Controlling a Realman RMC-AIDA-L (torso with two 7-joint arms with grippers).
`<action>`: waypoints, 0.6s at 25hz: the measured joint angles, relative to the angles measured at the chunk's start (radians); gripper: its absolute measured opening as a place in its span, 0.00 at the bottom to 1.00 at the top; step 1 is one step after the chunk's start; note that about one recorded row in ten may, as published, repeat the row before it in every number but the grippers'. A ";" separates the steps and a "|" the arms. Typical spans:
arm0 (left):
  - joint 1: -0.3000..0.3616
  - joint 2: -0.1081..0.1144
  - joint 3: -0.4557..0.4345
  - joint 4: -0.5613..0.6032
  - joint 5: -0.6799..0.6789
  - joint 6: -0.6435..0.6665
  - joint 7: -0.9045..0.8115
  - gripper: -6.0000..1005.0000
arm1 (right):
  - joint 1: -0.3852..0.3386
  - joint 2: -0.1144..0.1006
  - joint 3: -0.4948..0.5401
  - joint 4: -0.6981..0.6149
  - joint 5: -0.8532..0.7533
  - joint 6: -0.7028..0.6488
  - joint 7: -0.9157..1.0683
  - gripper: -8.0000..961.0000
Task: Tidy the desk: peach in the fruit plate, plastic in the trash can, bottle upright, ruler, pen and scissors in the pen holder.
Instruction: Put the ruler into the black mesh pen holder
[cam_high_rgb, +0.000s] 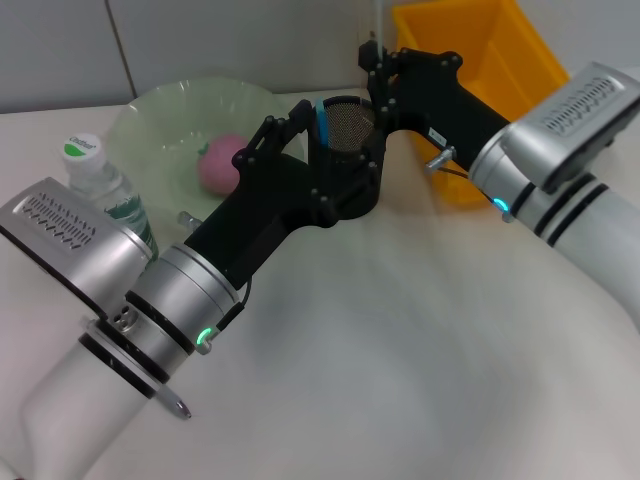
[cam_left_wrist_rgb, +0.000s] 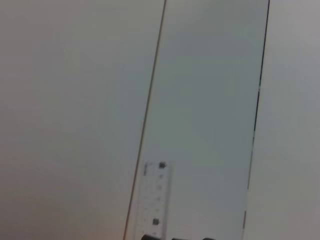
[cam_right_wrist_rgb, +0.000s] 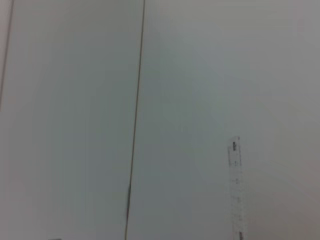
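Observation:
The black mesh pen holder (cam_high_rgb: 348, 135) stands at the back centre with a blue-handled item (cam_high_rgb: 322, 120) upright inside. My right gripper (cam_high_rgb: 374, 62) hovers just over its far rim, shut on the clear ruler (cam_high_rgb: 378, 20), which points straight up. That ruler (cam_right_wrist_rgb: 235, 190) shows against the wall in the right wrist view and again, as the ruler (cam_left_wrist_rgb: 155, 200), in the left wrist view. My left gripper (cam_high_rgb: 287, 118) is at the holder's left side, open. The pink peach (cam_high_rgb: 222, 163) lies in the pale green fruit plate (cam_high_rgb: 160, 115). The bottle (cam_high_rgb: 100, 185) stands upright at the left.
A yellow bin (cam_high_rgb: 480, 60) sits at the back right behind my right arm. The wall runs close behind the holder. Both forearms cross the beige desk (cam_high_rgb: 400, 340) toward the centre.

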 joint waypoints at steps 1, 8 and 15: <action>-0.001 0.000 -0.006 -0.002 0.000 -0.002 -0.007 0.86 | 0.014 0.000 0.000 0.001 0.000 0.034 0.000 0.06; -0.004 0.000 -0.015 -0.008 0.000 -0.004 -0.030 0.86 | 0.054 0.000 0.006 0.010 0.000 0.124 0.003 0.06; -0.005 0.000 -0.016 -0.018 0.000 0.001 -0.030 0.86 | 0.082 0.001 0.040 0.025 -0.004 0.211 0.009 0.07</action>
